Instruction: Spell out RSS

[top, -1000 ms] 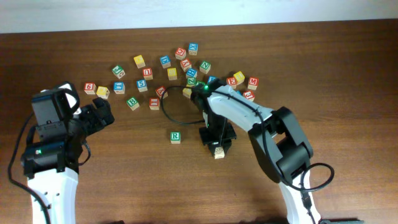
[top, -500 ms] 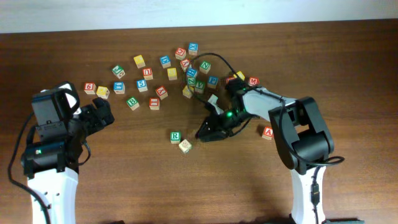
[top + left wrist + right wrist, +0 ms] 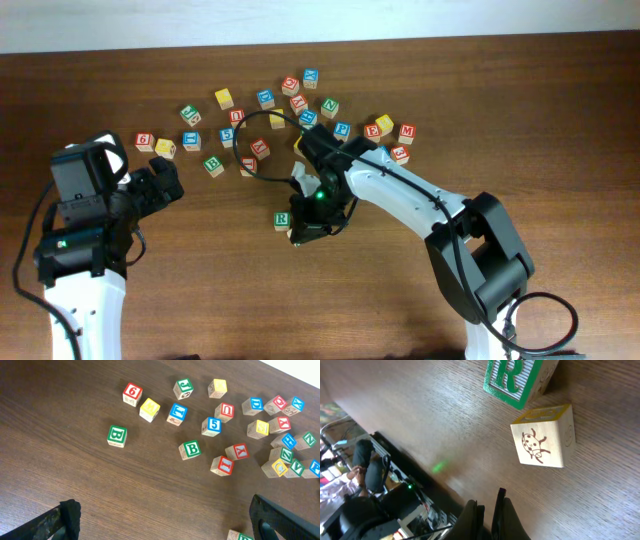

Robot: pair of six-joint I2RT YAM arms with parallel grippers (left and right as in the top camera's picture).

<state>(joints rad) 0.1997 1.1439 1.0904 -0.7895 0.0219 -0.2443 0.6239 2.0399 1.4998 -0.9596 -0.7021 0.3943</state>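
Note:
The green R block (image 3: 282,219) stands on the brown table, also in the right wrist view (image 3: 517,377) and at the bottom edge of the left wrist view (image 3: 240,536). A yellow-edged block with a ladybug drawing (image 3: 543,436) sits right beside it; its letter face shows only at a slant. My right gripper (image 3: 302,234) hovers just over that block, its fingers (image 3: 490,515) shut and empty. My left gripper (image 3: 160,185) is wide open and empty (image 3: 165,527) above bare wood at the left, well apart from the R block.
Several loose letter and number blocks lie scattered across the back of the table (image 3: 265,98), seen too in the left wrist view (image 3: 215,425). A black cable (image 3: 245,160) loops over the blocks from the right arm. The table's far edge (image 3: 320,40) meets a white wall.
The right arm swung left, carrying the ladybug block from the middle to beside the R block, and now its fingers are off it. The left arm has not moved.

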